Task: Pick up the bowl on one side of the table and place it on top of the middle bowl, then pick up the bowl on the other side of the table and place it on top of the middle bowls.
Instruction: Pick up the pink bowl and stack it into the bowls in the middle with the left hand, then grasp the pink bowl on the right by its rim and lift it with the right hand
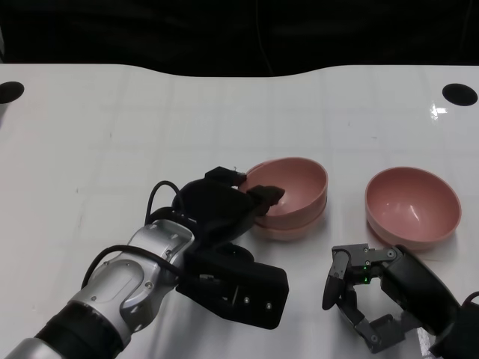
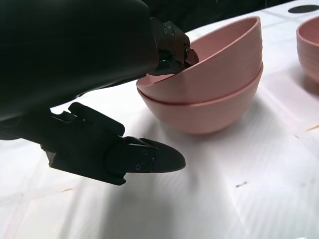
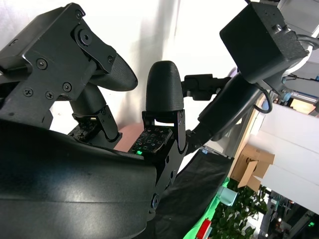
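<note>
Two pink bowls are stacked at the table's middle: the upper bowl sits tilted inside the lower bowl. My left hand reaches it from the near left. Its upper fingers lie over the upper bowl's near rim, while the thumb hangs below, apart from both bowls. A third pink bowl stands alone to the right. My right hand hovers just in front of that bowl, fingers nearly closed and holding nothing.
The white table has a black round hole at its far right corner and another at the far left. A dark strip runs along its far edge. The right wrist view is mostly filled by the hand's own fingers.
</note>
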